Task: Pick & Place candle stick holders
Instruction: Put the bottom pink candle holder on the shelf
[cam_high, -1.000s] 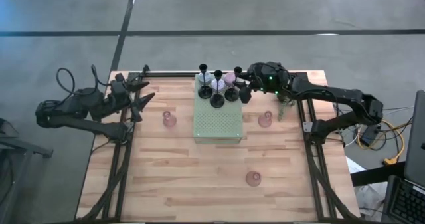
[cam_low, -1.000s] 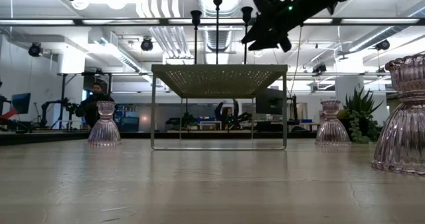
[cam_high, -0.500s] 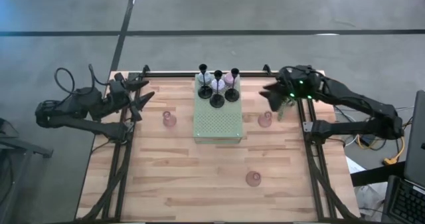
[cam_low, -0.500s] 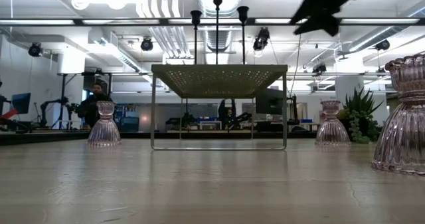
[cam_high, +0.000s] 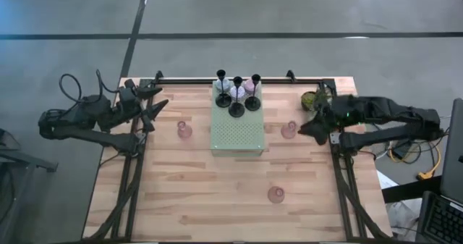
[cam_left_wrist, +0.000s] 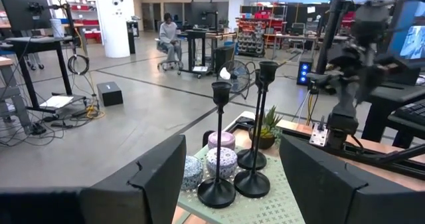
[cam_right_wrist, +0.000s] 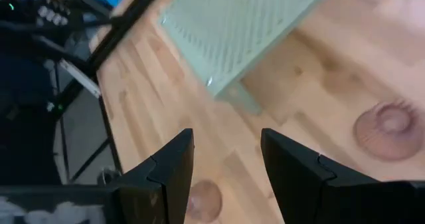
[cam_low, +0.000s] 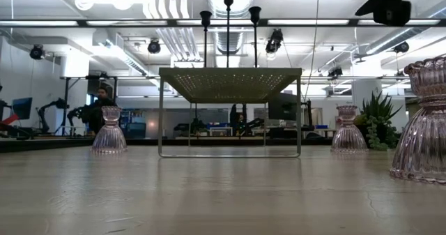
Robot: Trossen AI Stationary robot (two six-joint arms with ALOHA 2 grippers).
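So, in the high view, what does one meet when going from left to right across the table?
Left claw → squat pink glass candle holder → pale green perforated rectangular mat bearing three black thin-stemmed holders → second pink glass holder → right claw, with the small green potted plant beyond it.

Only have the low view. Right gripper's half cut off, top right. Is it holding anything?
Observer: No. The right wrist view shows the right gripper open and empty, above the wood near a pink holder.
Operator: Left arm?
Observer: High view: the left gripper waits at the table's left edge.
Operator: Anything on the mat besides the three black holders?
Observer: Yes, the left wrist view shows pastel round holders among their bases.
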